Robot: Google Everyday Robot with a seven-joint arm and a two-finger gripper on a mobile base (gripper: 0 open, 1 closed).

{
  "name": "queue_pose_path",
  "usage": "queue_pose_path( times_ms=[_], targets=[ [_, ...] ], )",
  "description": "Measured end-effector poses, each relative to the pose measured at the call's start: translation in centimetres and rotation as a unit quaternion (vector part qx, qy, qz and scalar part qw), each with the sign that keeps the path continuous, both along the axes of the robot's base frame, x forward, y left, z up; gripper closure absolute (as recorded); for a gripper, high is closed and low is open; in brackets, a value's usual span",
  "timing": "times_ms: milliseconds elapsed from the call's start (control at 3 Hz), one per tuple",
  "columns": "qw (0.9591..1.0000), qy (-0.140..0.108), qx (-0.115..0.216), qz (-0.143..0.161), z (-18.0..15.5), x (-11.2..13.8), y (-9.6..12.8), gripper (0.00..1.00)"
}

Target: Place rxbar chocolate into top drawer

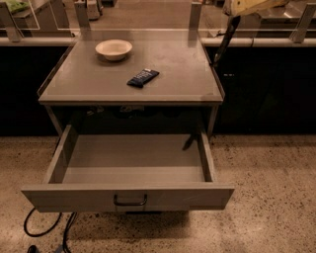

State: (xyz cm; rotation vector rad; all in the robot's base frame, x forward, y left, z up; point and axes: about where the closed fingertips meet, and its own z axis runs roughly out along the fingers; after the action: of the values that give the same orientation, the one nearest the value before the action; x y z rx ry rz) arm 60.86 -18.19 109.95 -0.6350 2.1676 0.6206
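In the camera view, the claw (237, 15) is seen at the top right, just past the tabletop's (173, 74) right edge. The chocolate bar (224, 42) is not in it and lies on the tabletop. The drawer (128, 196) is found open, well below and left of the claw.

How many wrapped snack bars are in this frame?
1. One blue bar lies on the table, in front of the bowl. None shows in the open drawer.
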Motion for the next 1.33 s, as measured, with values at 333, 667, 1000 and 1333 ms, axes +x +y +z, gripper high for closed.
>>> queue_pose_path(
  times_ms=[333,667,1000,1333],
  targets=[
    [0.9994,-0.005,0.017,-0.03,1.6,-5.3,0.4,1.0],
    [0.9993,0.024,0.014,-0.026,-1.3,-6.5,0.9,1.0],
    [0.9993,0.025,0.014,-0.026,-1.3,-6.4,1.0,1.0],
    [0.9961,0.048,0.069,-0.024,-2.7,-6.7,1.2,1.0]
  ],
)
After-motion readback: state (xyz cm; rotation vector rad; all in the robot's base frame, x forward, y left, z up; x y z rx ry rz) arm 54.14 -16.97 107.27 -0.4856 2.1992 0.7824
